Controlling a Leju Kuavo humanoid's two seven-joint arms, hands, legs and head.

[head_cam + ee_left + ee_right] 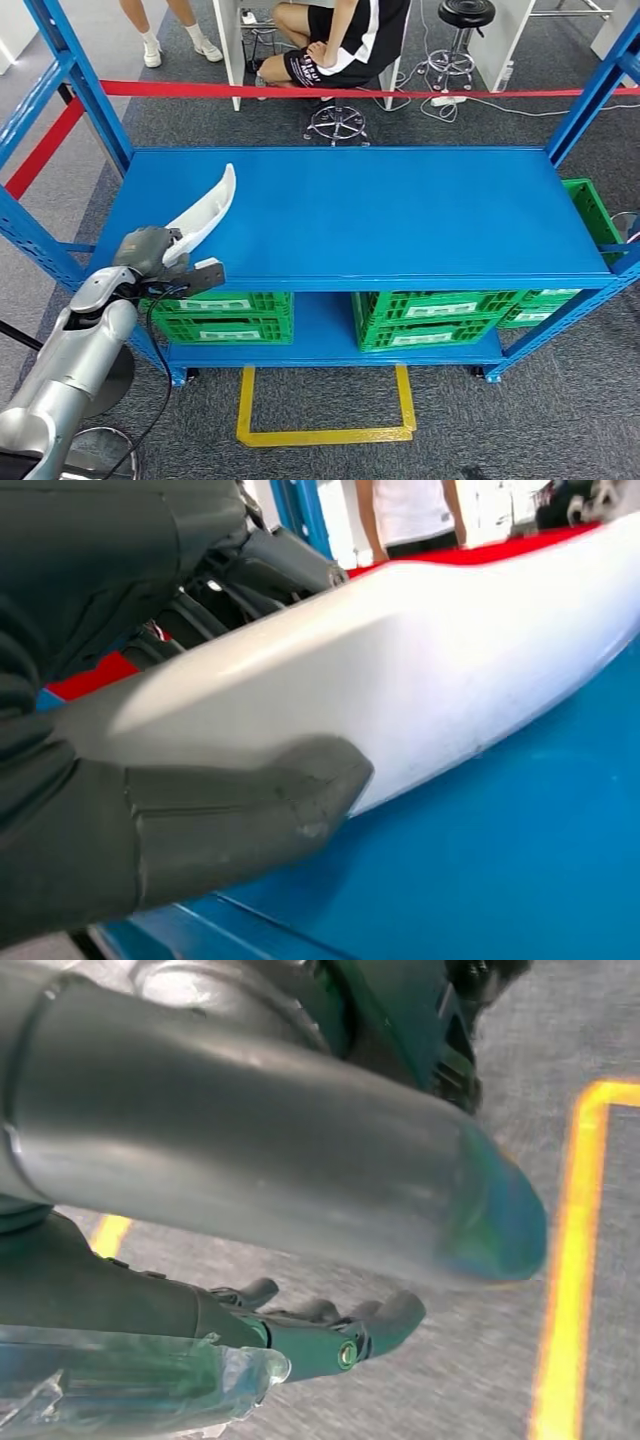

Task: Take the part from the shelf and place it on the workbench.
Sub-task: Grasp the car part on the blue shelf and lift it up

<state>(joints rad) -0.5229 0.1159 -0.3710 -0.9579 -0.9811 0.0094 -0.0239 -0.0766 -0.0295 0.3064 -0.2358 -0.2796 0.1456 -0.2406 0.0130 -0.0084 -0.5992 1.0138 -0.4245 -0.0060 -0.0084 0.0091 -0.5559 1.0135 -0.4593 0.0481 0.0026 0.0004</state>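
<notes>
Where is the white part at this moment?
In the head view the white part is at the left end of the blue shelf top, gripped at its near end by the left hand, above a green crate.

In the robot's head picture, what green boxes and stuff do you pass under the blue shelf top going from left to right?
Left hand holding the white part → left green crate → middle green crate → green crate tucked behind it → green crate sticking out past the shelf's right end.
</notes>
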